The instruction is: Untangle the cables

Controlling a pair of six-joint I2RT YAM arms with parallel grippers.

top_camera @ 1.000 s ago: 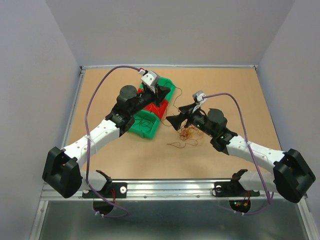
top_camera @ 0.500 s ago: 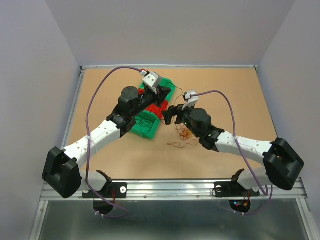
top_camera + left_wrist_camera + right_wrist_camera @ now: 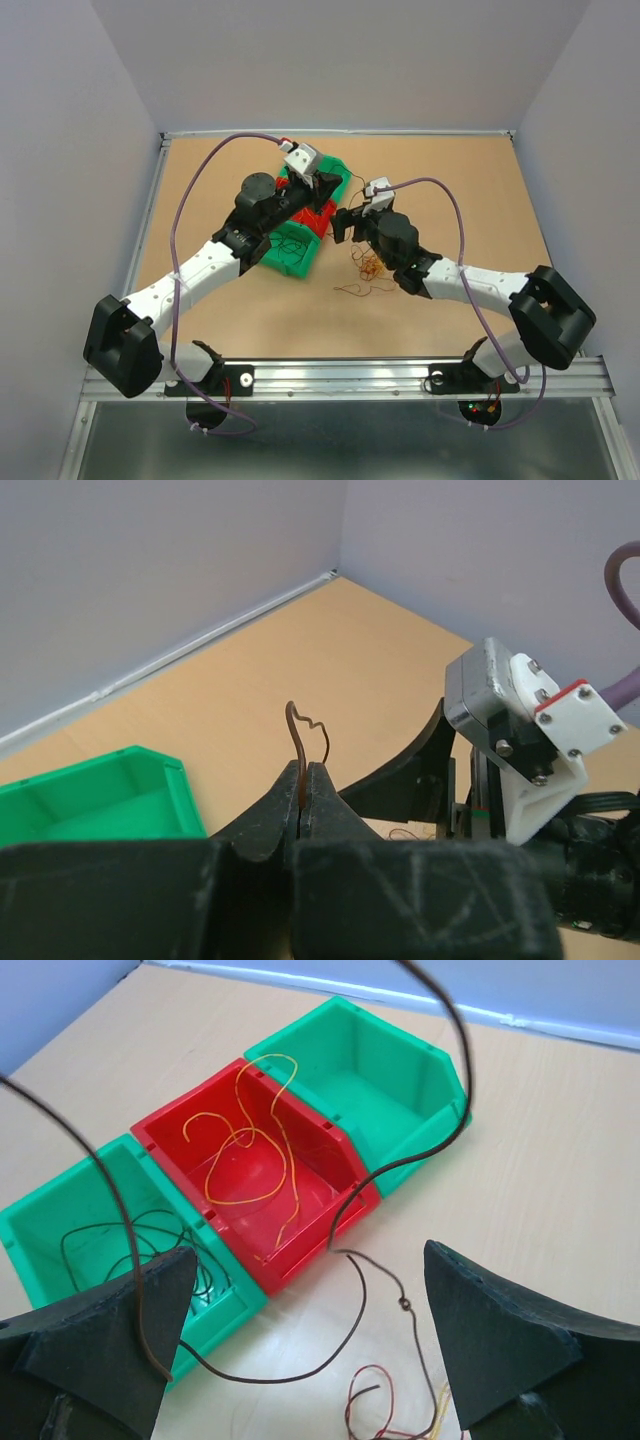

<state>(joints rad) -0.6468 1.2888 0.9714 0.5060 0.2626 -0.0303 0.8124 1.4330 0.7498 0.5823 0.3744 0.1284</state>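
Cables (image 3: 375, 1405) tangled on table | left hand (image 3: 303, 780) pinching brown wire (image 3: 300, 742) | right hand (image 3: 310, 1345) spread

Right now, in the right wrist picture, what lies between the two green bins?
A red bin stands between the two green bins, touching both. Orange-yellow wires lie inside it. The right wrist view shows this.

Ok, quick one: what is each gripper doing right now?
Left gripper: shut on a dark brown cable, whose curly end sticks up between the fingers.
Right gripper: open, holding nothing, above the table beside the bins.
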